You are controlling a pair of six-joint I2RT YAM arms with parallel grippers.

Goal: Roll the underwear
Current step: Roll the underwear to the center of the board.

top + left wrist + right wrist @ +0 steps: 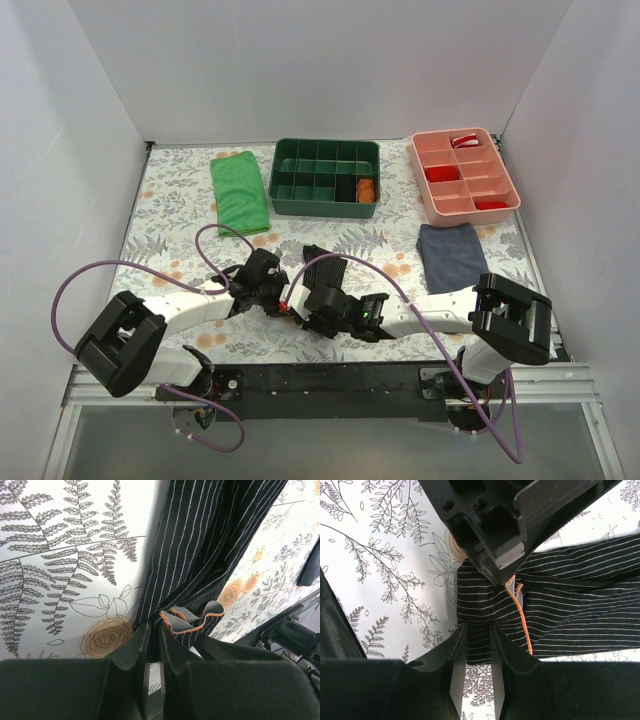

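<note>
The left claw (153, 631) is pinching the near hem of the underwear (200, 540), and the right claw (474, 630) is partly open at the same end beside it, probably to start an even roll. The garment is lying lower-middle on the desk (180, 200).

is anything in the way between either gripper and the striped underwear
Nothing visible does. The left gripper is closed and the right gripper is still partly open on an edge of the black pinstriped fabric boxer briefs, close together near the orange-edged grey tag, with only the floral tablecloth around them.
</note>
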